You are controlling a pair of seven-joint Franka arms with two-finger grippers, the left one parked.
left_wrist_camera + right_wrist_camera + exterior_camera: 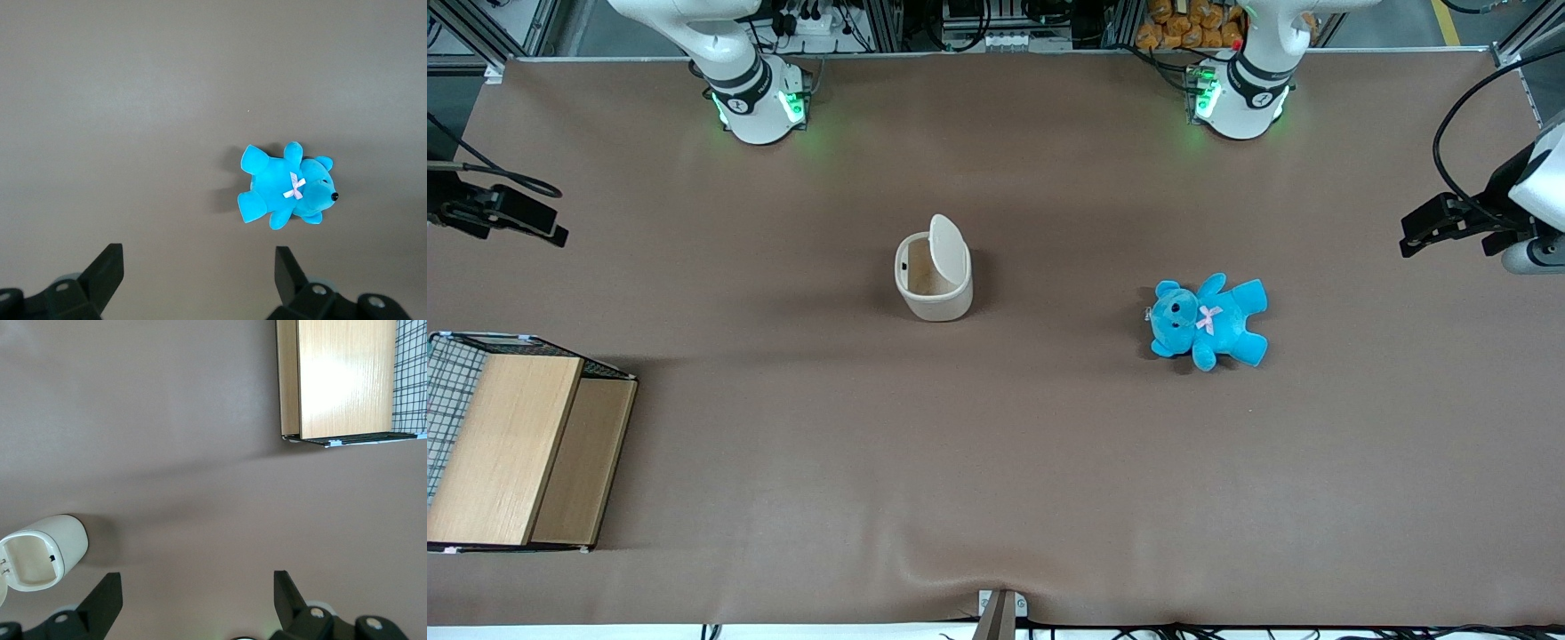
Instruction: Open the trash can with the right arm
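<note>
A big brown table cloth (996, 462) fills the front view, with the robot bases along its top edge. The trash can (934, 280) stands in the middle of that view. Its lid (950, 249) is tipped up on edge, and you can look down into the can. The lid stands on the side of the can that is toward the parked arm's end of the table. The open mouth is on the side toward the working arm.

The right arm's gripper (551, 231) hangs over the working arm's end of the table, in the upper half of the front view. It is well apart from the can. The can is a little nearer to the front camera than the gripper is. The fingers (107, 597) are spread wide and have nothing between them.

A blue teddy bear (1208, 322) lies toward the parked arm's end. A wire-and-wood basket (507, 444) sits at the working arm's end, near the front camera.

With the lid up like this, the job looks done. The can is much closer to the right arm than the bear is.
</note>
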